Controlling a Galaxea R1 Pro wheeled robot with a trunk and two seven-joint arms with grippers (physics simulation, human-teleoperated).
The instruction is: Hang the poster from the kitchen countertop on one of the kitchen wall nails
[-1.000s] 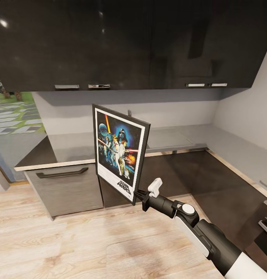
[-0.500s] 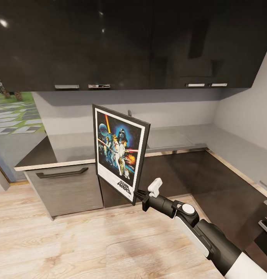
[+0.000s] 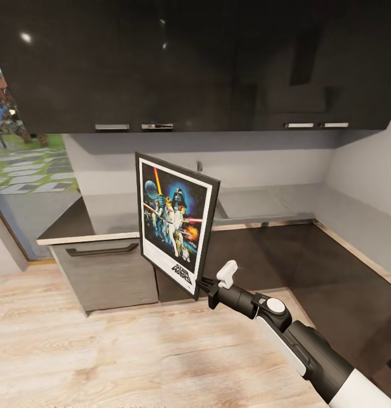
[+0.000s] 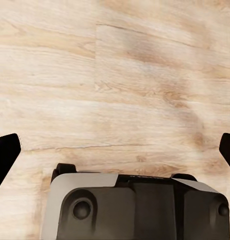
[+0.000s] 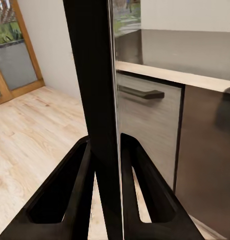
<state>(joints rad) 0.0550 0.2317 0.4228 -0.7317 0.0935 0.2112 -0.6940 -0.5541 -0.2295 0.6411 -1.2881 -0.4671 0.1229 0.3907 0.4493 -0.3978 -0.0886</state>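
Note:
The black-framed Star Wars poster hangs upright in the air in front of the cabinets, turned slightly to one side. My right gripper is shut on its lower corner. In the right wrist view the frame's dark edge runs between the two black fingers, which press on both sides. The light-grey countertop runs behind the poster and turns along the right wall. My left gripper is open over the plank floor, with nothing between its fingertips. The wall nails are out of view.
Glossy dark upper cabinets hang over the counter. Below are a grey drawer front with a dark handle and dark base units. A glazed opening to a garden is at the left. Light-wood floor lies in front.
The whole head picture has shifted to the right, so the camera has turned left. The poster and right arm keep the same place in the frame.

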